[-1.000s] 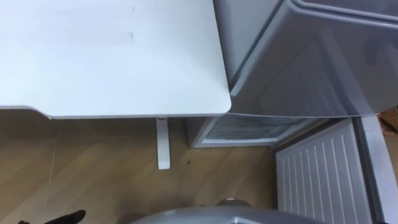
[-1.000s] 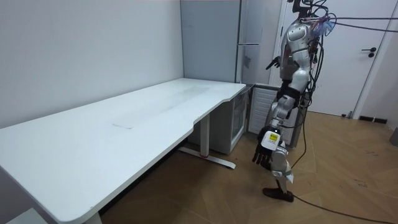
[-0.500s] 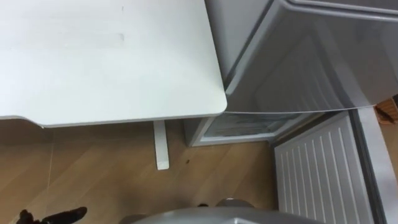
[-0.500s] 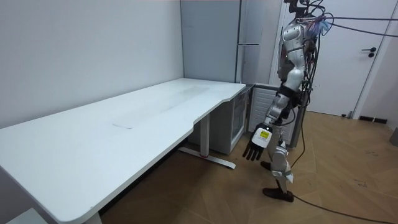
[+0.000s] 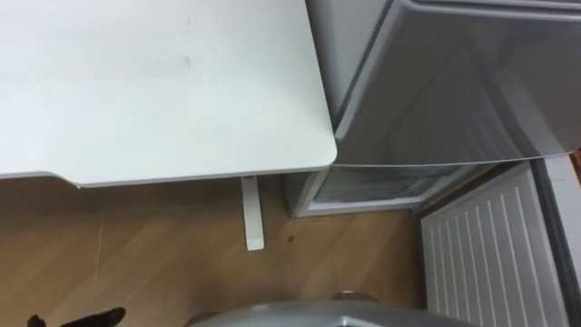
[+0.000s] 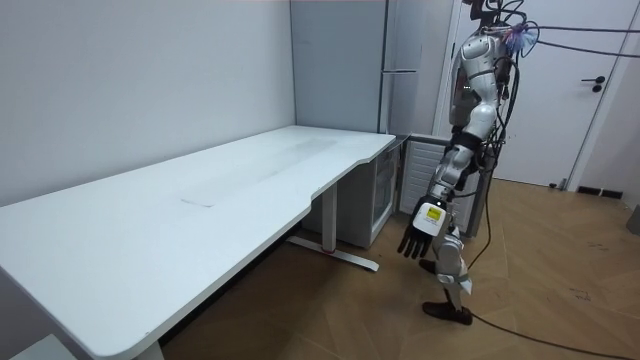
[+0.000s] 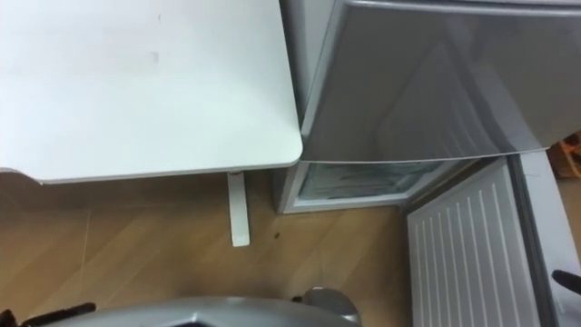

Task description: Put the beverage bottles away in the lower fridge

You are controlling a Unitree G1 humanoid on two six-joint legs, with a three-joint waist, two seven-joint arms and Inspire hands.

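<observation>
A: Right, position check. Where does the robot stand?
B: Upright on the wooden floor (image 5: 154, 263), off the rounded corner of the worktop (image 5: 163, 82), facing the fridge (image 6: 405, 50).
A: Lower fridge?
B: The lower fridge (image 5: 381, 186) is open, down low, just past that corner. Its door (image 5: 486, 259) swings out toward the robot on the right, ribbed inner face showing.
A: Room to move?
B: Bare floor lies between the worktop's leg (image 5: 252, 213) and the door's edge. The corner and the fridge's side sit close together; touching or apart, cannot tell.
A: Hands?
B: The left hand (image 6: 422, 226) hangs low by the thigh, fingers loose and spread, carrying nothing. The right hand (image 7: 568, 281) is at the right eye view's right edge, near the door; cannot tell its state.
</observation>
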